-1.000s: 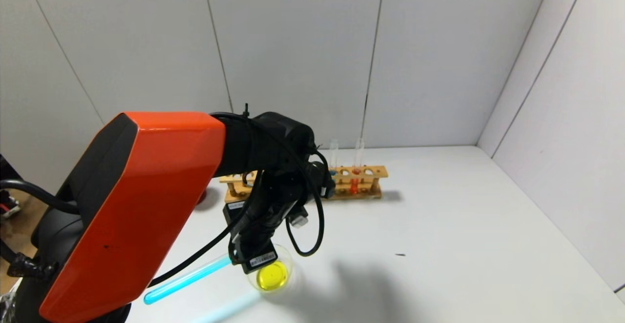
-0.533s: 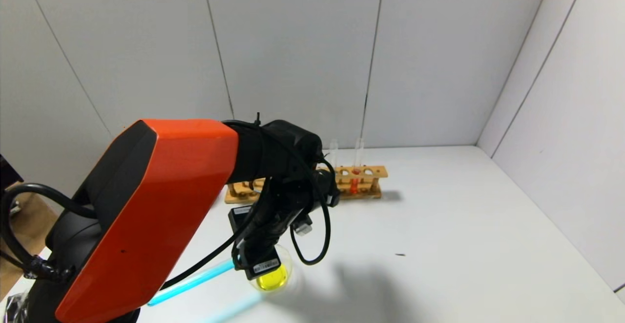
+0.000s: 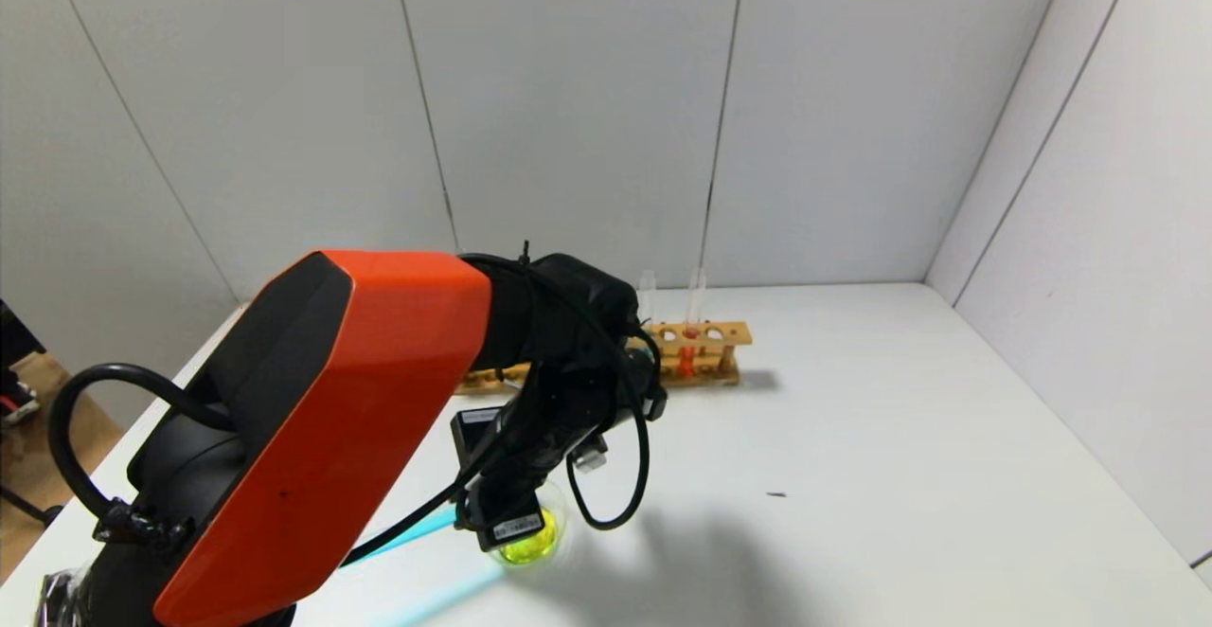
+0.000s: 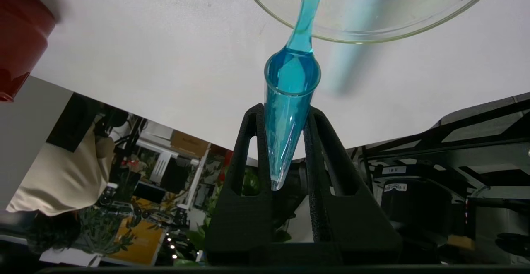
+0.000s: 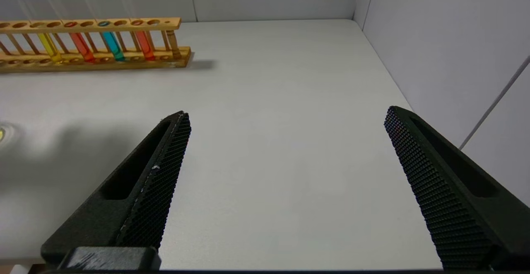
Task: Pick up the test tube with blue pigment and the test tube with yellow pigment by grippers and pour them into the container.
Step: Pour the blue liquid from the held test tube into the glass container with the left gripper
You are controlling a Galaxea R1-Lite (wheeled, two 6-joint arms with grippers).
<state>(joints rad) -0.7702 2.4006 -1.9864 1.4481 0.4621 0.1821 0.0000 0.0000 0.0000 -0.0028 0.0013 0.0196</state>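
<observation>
My left gripper (image 4: 285,112) is shut on the test tube with blue pigment (image 4: 290,100), which lies tilted with its mouth at the rim of the container (image 4: 372,30). A thin blue stream (image 4: 310,5) runs from the mouth into the glass. In the head view the left gripper (image 3: 499,513) hangs over the container (image 3: 535,542), which holds yellow liquid, and the blue tube (image 3: 417,530) sticks out towards me. A tube with yellow liquid (image 5: 49,46) stands in the wooden rack (image 5: 95,54). My right gripper (image 5: 285,121) is open over bare table, holding nothing.
The wooden rack (image 3: 705,333) stands at the back by the wall with orange-red tubes (image 3: 688,352) and a teal one (image 5: 112,44). A dark red cup (image 4: 20,38) sits near the container. White walls close off the back and right side.
My left arm has swung rightward and down. The blue tube has tipped further over the container, and less of it shows behind the gripper.
</observation>
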